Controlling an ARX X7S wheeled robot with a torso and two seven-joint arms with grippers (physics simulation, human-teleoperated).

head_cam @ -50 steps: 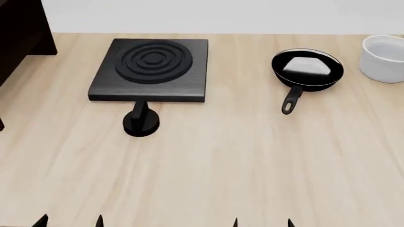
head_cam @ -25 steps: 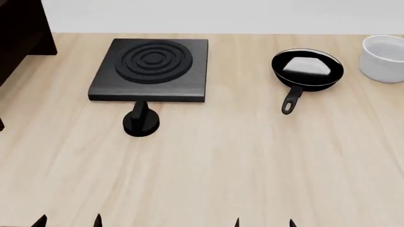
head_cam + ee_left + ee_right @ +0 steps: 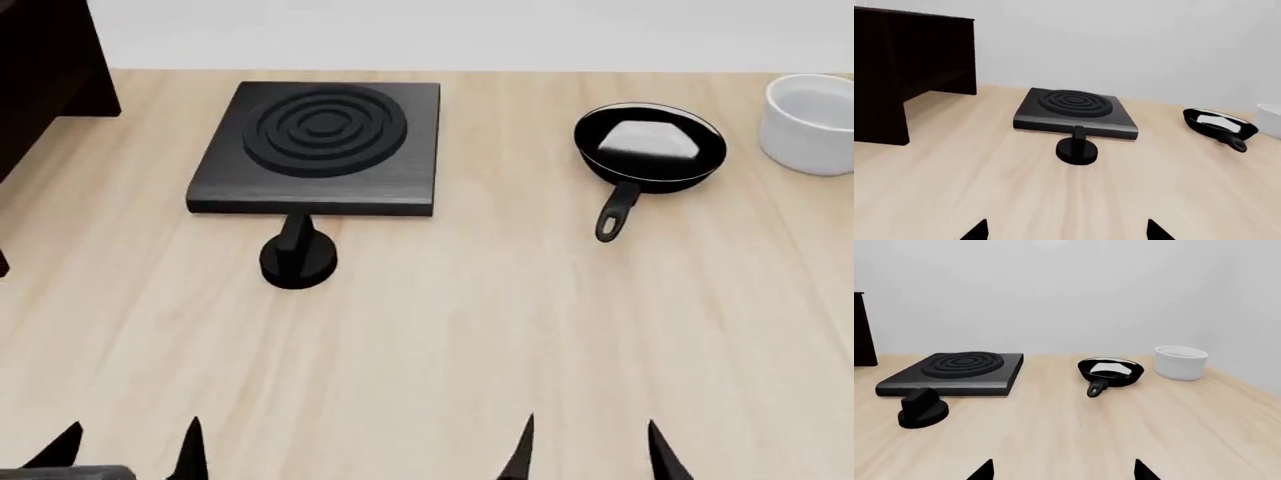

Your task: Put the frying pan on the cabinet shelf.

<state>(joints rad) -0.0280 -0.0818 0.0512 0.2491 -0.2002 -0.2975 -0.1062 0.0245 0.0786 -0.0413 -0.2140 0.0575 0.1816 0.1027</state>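
Observation:
The frying pan (image 3: 650, 145) is small, round and glossy black with a pale sheen inside. It sits on the wooden table at the far right, its short handle (image 3: 613, 216) pointing toward me. It also shows in the left wrist view as the pan (image 3: 1219, 125) and in the right wrist view as the pan (image 3: 1111, 371). The dark cabinet (image 3: 40, 60) stands at the far left, and its shelf boards are hard to tell apart in the cabinet (image 3: 907, 65). My left gripper (image 3: 127, 452) and right gripper (image 3: 590, 452) are open and empty at the near edge, far from the pan.
A square black hob plate (image 3: 318, 145) with concentric rings lies left of the pan, with a round black knob (image 3: 298, 260) in front of it. A white round pot (image 3: 811, 122) stands at the far right edge. Light wood table (image 3: 454, 340) lies between the grippers and these things.
The fingertips of both grippers have come further into the head view, moving forward over the table; the right pair has also shifted slightly right. The pan and the other things have not moved.

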